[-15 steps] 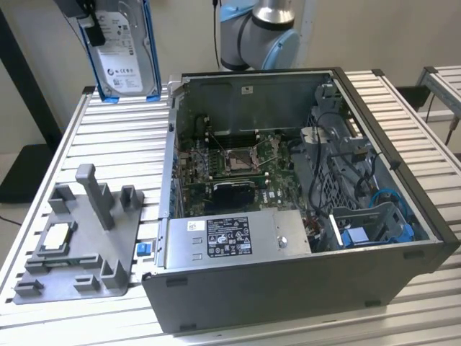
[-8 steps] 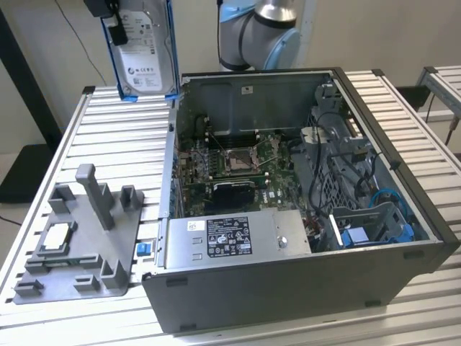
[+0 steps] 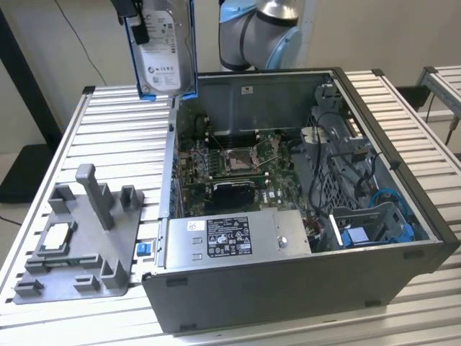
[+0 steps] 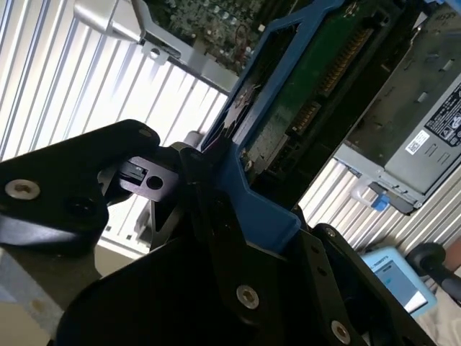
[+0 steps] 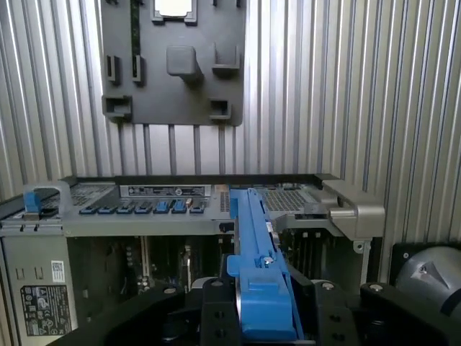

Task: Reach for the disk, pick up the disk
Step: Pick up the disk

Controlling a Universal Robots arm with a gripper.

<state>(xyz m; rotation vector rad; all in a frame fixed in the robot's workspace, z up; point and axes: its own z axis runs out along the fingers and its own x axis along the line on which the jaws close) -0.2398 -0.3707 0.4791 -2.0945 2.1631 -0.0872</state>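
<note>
1. Hanging upright in the air over the rear corner of the open computer case (image 3: 288,281), on the exterior view's left, the disk (image 3: 164,54) shows its white-labelled face, with its blue frame (image 3: 193,50) round the edges.
2. The end effector (image 3: 134,16) has it by the upper end. In the first wrist view the black fingers (image 5: 216,303) are closed against both sides of the blue frame, and the disk stands edge-on between them.
3. In the second wrist view the disk's green circuit-board side (image 4: 310,94) faces the camera, and the frame is pinched in the end effector's dark fingers (image 4: 209,209).
4. The disk is clear of the case and touches nothing but the end effector. The ribbed metal counter (image 3: 108,122) lies beneath it, just outside the case wall.
5. Inside the case the motherboard (image 3: 238,162) lies flat, and the power supply (image 3: 238,238) sits against the near wall.
6. Beside the case, on the exterior view's left, a grey fixture (image 3: 94,245) rests on the counter and holds a small square chip (image 3: 56,238).
</note>
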